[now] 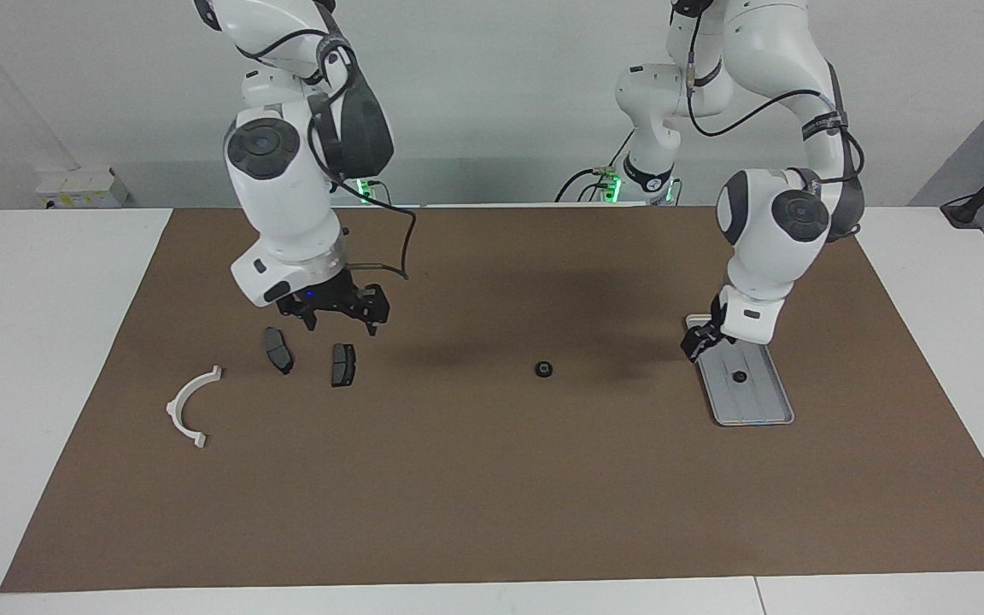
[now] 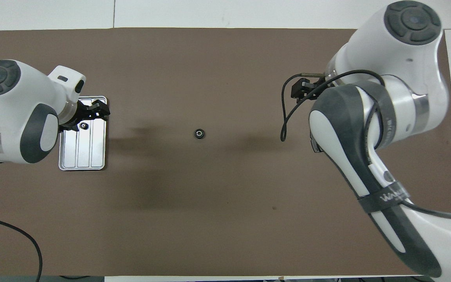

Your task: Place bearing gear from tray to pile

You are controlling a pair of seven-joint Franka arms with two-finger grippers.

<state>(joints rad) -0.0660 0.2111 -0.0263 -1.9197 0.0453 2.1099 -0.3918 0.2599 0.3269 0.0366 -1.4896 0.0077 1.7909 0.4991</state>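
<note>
The silver ridged tray [image 1: 767,403] lies at the left arm's end of the mat and also shows in the overhead view [image 2: 92,152]. One small dark bearing gear [image 1: 739,377] sits in it [image 2: 83,125]. A second bearing gear [image 1: 543,370] lies on the mat's middle [image 2: 199,133]. My left gripper [image 1: 697,342] is low over the tray's half farther from the robots, above the gear in the tray. The pile is a white half-ring bracket [image 1: 191,406] and two dark brake pads [image 1: 278,350] [image 1: 342,365]. My right gripper [image 1: 341,323] hovers open and empty high above the table.
A brown mat [image 1: 492,495] covers the white table [image 1: 39,342]. In the overhead view the right arm [image 2: 366,129] hides the pile. A loose black cable [image 2: 10,235] lies near the left arm's base.
</note>
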